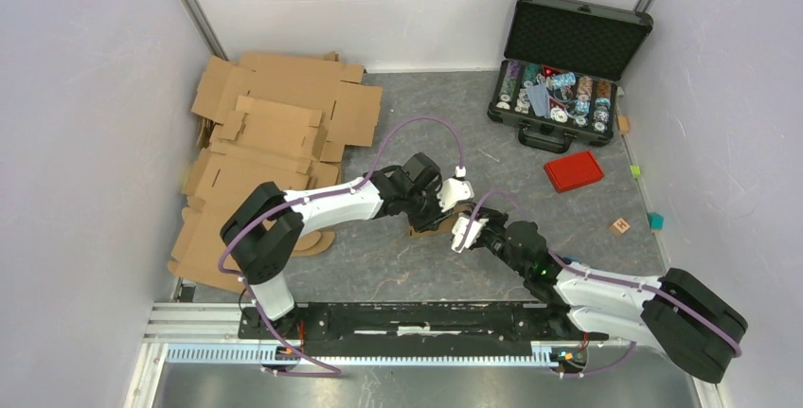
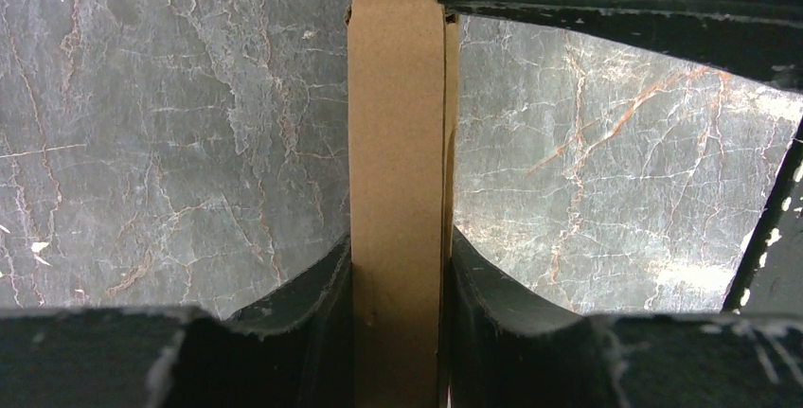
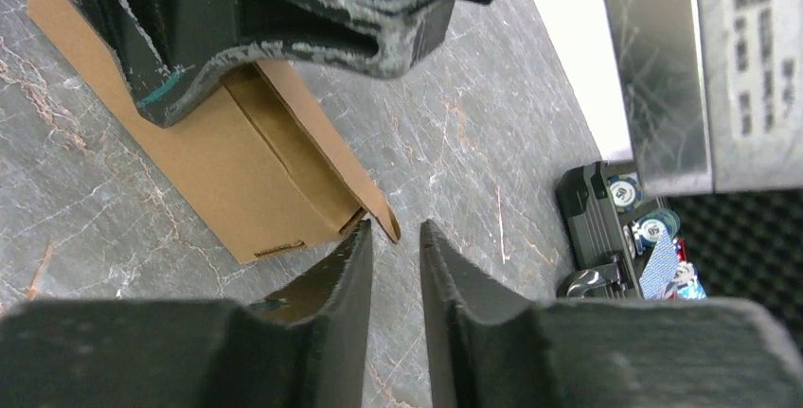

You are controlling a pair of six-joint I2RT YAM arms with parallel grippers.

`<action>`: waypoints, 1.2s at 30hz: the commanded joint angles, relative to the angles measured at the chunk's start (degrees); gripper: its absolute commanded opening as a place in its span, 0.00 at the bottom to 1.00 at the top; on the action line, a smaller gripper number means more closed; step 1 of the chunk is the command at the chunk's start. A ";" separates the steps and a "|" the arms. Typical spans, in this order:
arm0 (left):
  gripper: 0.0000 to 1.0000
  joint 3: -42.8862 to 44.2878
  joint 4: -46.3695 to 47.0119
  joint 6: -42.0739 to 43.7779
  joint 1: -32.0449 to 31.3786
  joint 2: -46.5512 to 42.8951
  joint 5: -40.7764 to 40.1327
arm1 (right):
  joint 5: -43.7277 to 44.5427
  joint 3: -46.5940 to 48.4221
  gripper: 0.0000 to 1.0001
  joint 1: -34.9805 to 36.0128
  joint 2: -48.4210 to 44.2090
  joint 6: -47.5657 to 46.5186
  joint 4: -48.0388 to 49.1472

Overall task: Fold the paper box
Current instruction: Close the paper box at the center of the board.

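The paper box (image 1: 423, 229) is a small brown cardboard box lying on the grey marbled table near the middle. My left gripper (image 1: 443, 202) is shut on it: in the left wrist view a brown panel of the paper box (image 2: 398, 143) stands upright, pinched between the two black fingers of my left gripper (image 2: 398, 242). My right gripper (image 1: 469, 231) sits just right of the box. In the right wrist view the right gripper (image 3: 396, 233) is open by a narrow gap with the end of a cardboard flap in it. Its tips lie on either side of this loose corner flap of the paper box (image 3: 218, 162), under the left gripper (image 3: 284, 20).
A pile of large flat cardboard sheets (image 1: 265, 143) covers the left side. An open black case (image 1: 568, 72) of chips stands at the back right, with a red lid (image 1: 574, 171) in front of it. A small wooden cube (image 1: 620, 226) and coloured blocks (image 1: 655, 221) lie near the right wall.
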 commanded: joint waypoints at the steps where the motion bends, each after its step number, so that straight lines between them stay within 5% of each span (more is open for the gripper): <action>1: 0.18 1.15 -3.05 1.40 -0.45 1.37 0.88 | -2.86 3.40 0.27 -0.01 1.62 -0.91 2.85; 8: 0.17 1.60 -3.03 -0.96 0.18 2.38 -3.43 | -5.10 5.47 0.00 -0.22 2.52 -0.82 1.89; 31: 0.24 -0.29 -1.47 -4.80 4.64 0.92 -6.81 | -14.21 21.96 0.00 -3.25 14.34 16.22 -5.78; 36: 0.37 -0.40 -1.30 -5.58 4.94 0.76 -6.21 | -14.45 24.21 0.00 -3.69 14.92 22.86 -7.77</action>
